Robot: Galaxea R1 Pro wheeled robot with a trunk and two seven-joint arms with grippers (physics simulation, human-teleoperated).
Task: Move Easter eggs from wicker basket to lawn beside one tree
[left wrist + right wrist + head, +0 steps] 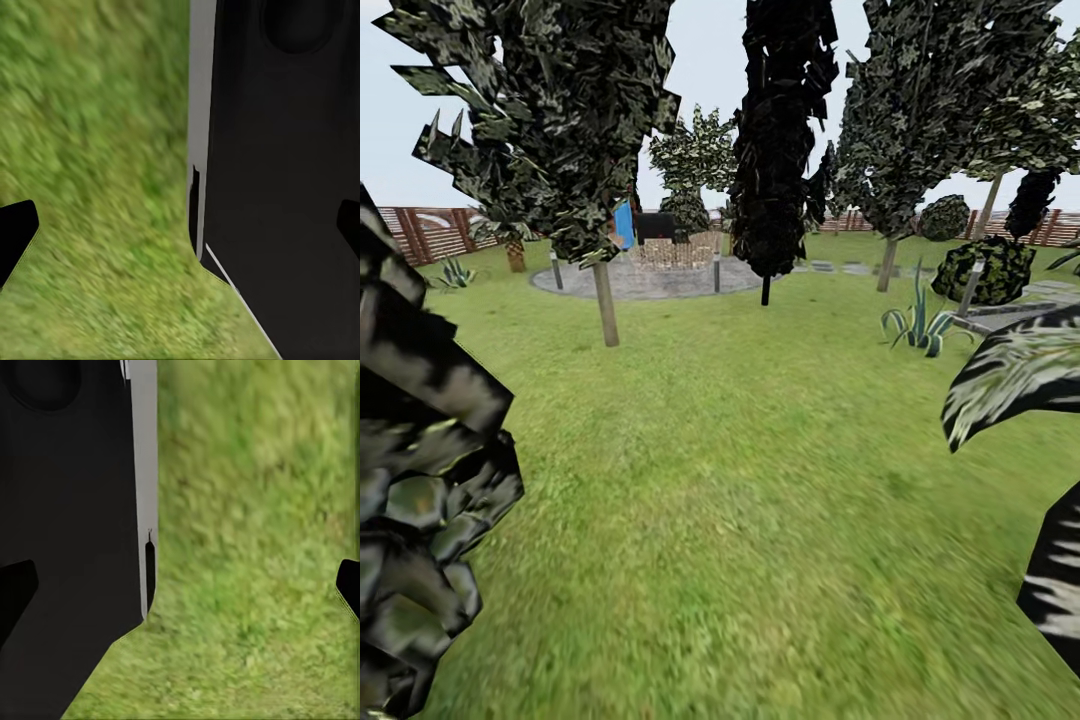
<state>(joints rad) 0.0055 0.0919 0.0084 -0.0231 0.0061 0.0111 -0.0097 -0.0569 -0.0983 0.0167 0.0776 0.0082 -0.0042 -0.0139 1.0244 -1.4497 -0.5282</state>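
The Easter eggs and the wicker basket are out of view. The lawn [740,480] stretches wide and green ahead of me. A tree [606,305] with a straight grey-brown trunk stands at the middle left, another tree [887,265] at the far right. In the left wrist view my left gripper [181,229] is open over grass, its dark fingertips [15,232] far apart with nothing between them. My right gripper [182,589] is likewise open above grass, one of its fingertips [16,592] at the picture's edge.
An all-black tree [780,130] stands ahead beside a grey paved patio [650,278]. Dark foliage [420,480] crowds my near left, a striped frond [1010,370] my near right. A spiky plant [918,325] and a bush [985,270] sit right. A slat fence [430,232] runs behind.
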